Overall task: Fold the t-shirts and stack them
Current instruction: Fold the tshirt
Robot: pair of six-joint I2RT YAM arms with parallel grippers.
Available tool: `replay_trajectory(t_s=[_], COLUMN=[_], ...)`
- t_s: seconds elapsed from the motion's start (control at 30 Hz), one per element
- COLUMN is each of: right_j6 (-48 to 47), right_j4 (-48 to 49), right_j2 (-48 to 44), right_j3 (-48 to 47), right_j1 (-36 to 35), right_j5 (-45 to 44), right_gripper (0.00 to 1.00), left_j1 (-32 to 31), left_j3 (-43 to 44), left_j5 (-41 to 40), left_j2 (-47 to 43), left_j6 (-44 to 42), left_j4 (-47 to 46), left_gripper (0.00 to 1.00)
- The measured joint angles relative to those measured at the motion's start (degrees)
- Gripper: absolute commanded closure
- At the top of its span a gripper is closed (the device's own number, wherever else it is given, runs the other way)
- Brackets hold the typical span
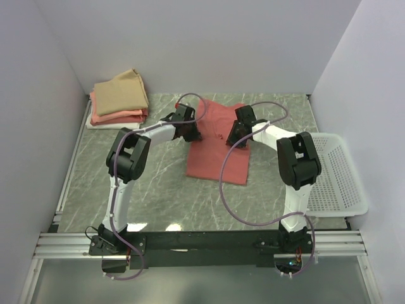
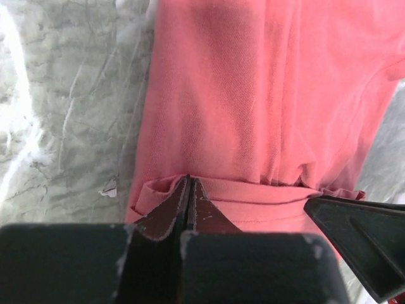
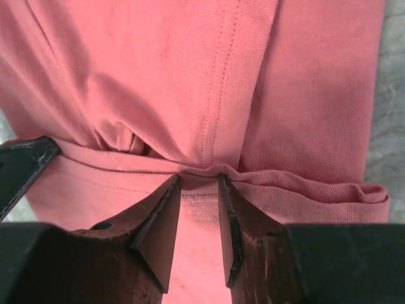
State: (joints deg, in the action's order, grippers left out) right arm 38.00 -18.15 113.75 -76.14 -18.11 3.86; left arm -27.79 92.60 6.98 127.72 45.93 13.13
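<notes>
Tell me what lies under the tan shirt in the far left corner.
A folded salmon-pink shirt, then a white shirt lowest. Only their edges show; the tan shirt covers the rest.

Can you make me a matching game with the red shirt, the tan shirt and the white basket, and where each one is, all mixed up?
1. red t-shirt
2. tan t-shirt
3. white basket

A. on top of the folded pile, far left
B. at the right edge of the table
C. in the middle, pinched by the left gripper

Pairs: 1-C, 2-A, 3-B
</notes>
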Motion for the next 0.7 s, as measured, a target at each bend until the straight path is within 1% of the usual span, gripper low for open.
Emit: replay_trajectory(t_s=[0.1, 0.2, 0.4, 0.7], right_j6=[-0.4, -1.2, -2.5, -1.6], right_j4=[-1.7, -2.9, -3.7, -2.6], right_j2=[0.6, 0.9, 0.8, -3.5], right_j3=[-1.3, -2.2, -2.2, 3.9], right_j1=[-0.9, -2.1, -5.3, -11.7], right_j5=[-1.9, -3.9, -7.3, -9.0], right_gripper=[0.62, 0.62, 0.62, 0.62], left_j1=[0.0, 0.0, 0.0, -0.1], left_j3=[-3.8, -10.0, -19.6, -37.7], left_j5=[-0.3, -0.4, -0.3, -0.7], left_j2=[-1.7, -5.0, -10.7, -23.3], left_j6=[1.8, 3.9, 6.4, 8.3], left_j4=[-3.4, -7.1, -11.0, -15.6], left_gripper=[0.99, 0.99, 0.99, 0.99])
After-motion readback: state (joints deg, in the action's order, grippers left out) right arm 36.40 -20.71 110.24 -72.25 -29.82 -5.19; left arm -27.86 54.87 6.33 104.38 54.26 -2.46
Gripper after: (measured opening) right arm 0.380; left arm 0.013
